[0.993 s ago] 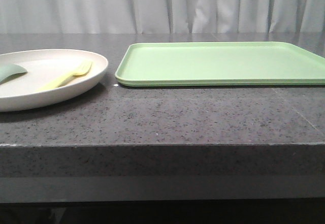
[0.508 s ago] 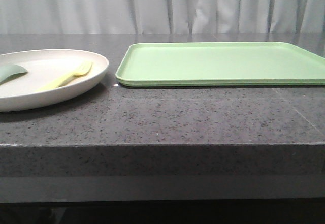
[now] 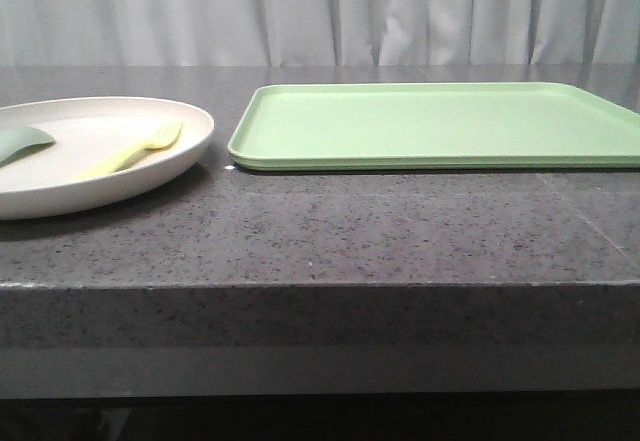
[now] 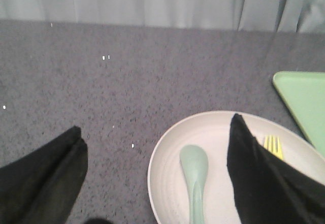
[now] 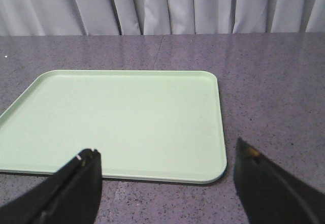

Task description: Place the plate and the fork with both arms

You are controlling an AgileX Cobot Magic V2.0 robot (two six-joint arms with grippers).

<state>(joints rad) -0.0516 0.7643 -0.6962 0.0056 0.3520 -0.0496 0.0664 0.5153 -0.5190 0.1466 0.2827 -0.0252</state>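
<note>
The cream-white plate (image 3: 60, 186) lies on the dark counter at the left. The pale-yellow fork (image 3: 135, 149) lies in it near its right side, and a teal-green spoon (image 3: 22, 142) lies in it at the left. In the left wrist view my left gripper (image 4: 157, 148) is open and empty above the plate's (image 4: 170, 148) rim; the spoon (image 4: 194, 173) lies between its fingers and the fork's tines (image 4: 273, 145) show beside one finger. My right gripper (image 5: 167, 165) is open and empty above the counter, just short of the tray's near edge. Neither gripper shows in the front view.
A flat light-green tray (image 3: 440, 126) lies on the counter right of the plate, and it also shows in the right wrist view (image 5: 117, 122). The counter's front edge (image 3: 320, 283) runs across the front view. Grey curtains hang behind.
</note>
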